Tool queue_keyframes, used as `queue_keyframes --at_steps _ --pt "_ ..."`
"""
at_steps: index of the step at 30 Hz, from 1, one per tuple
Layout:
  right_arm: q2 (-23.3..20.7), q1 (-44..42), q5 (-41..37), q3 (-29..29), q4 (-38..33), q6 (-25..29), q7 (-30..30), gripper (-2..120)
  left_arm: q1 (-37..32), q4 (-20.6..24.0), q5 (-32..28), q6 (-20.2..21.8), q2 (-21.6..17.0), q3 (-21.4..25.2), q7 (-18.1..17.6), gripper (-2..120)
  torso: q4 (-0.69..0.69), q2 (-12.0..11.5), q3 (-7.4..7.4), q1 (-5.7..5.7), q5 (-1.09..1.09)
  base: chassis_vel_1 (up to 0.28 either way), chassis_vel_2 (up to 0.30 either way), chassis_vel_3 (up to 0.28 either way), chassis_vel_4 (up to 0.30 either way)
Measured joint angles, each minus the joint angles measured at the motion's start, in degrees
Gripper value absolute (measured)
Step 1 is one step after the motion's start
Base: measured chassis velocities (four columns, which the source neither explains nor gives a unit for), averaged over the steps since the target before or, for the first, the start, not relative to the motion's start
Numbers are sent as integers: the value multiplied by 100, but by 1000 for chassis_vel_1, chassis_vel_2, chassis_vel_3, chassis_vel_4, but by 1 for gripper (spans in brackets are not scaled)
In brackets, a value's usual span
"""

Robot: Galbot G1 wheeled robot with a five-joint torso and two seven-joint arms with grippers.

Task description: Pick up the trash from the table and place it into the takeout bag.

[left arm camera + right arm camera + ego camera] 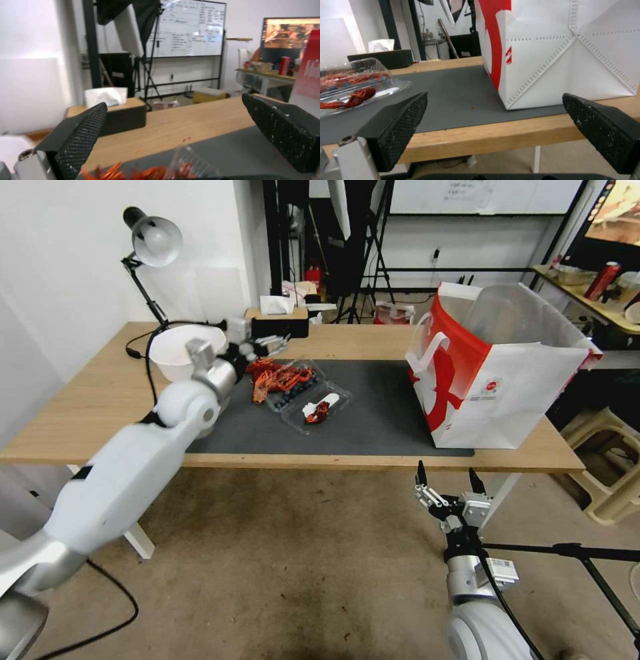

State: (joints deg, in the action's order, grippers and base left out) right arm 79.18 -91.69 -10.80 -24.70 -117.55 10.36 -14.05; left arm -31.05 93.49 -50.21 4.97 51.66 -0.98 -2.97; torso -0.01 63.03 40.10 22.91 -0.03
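Reaching over the surface (100,393), the left hand (270,343) hangs wide open and empty above the shells (280,378), pointing level rather than down at them; the right hand (448,479) waits open in front of the bag (507,380).

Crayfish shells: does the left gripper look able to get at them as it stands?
Probably yes. The left gripper hangs open well above the crayfish shells in the clear trays, with nothing between them.

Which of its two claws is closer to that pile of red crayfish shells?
The left. The left gripper hangs open well above the crayfish shells; the right gripper waits open near the table's front edge, near the takeout bag.
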Motion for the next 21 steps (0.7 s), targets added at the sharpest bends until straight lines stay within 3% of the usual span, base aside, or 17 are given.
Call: queue_keyframes --at_steps 7,11,13,21 --pt "7 7 26 42 0 -3 11 100 -1227 678 355 -145 -149 888 -193 100 0 0 0 0 1 0 0 0 0" --pt "12 13 36 57 2 -3 14 100 -1564 831 495 -243 -122 1111 -212 100 1 0 0 0 3 0 0 0 0" --pt "13 15 40 60 1 -3 15 100 -2071 1032 704 -320 -19 1499 -217 100 1 0 0 0 2 0 0 0 0" --pt "1 -2 42 61 1 -1 19 100 -3222 1551 1256 -523 245 2095 -177 100 2 0 0 0 2 0 0 0 0"
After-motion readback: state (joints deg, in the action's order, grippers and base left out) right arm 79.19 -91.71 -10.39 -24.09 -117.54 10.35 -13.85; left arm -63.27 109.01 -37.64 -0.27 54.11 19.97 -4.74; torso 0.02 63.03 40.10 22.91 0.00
